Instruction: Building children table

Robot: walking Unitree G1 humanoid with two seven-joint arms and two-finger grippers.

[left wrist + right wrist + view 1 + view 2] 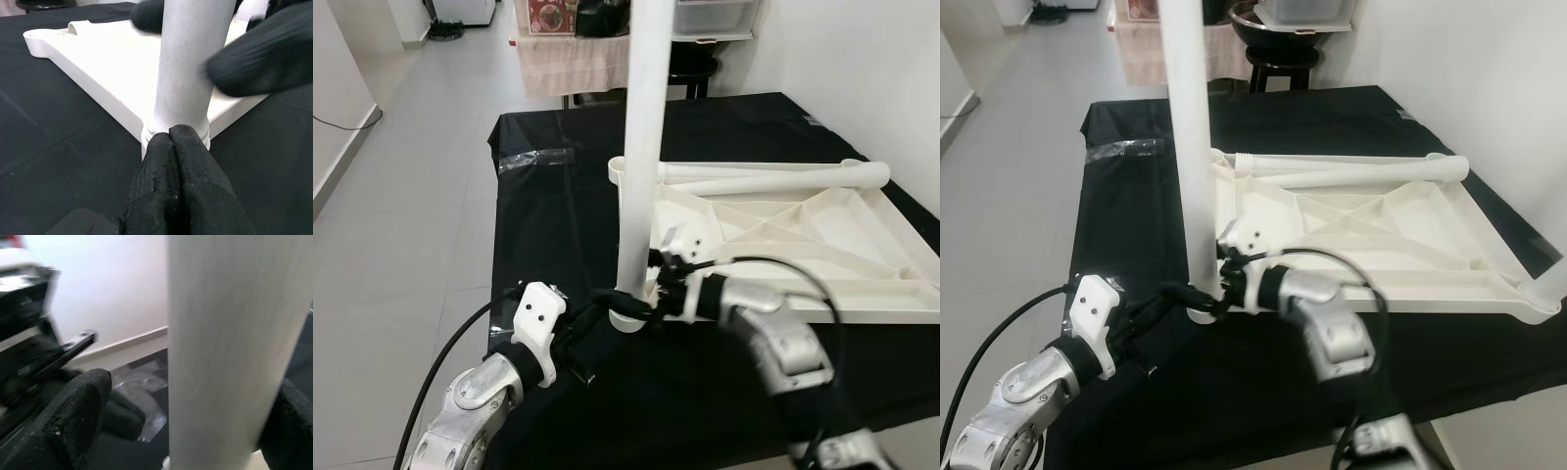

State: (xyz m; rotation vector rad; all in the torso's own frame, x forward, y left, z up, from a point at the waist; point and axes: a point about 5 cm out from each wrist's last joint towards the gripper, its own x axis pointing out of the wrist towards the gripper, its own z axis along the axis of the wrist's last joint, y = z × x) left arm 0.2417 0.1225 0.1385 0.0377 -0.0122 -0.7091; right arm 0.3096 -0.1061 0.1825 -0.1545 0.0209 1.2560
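The right gripper [651, 289] is open around the base of the upright white table leg [641, 157], one finger on each side of it. The left gripper [171, 147] is pressed against the leg's socket, its fingers closed together. The inverted white tabletop [783, 245] is seen at centre right on a black-covered table [538, 196], another leg [773, 174] lying across it. No writing can be read.
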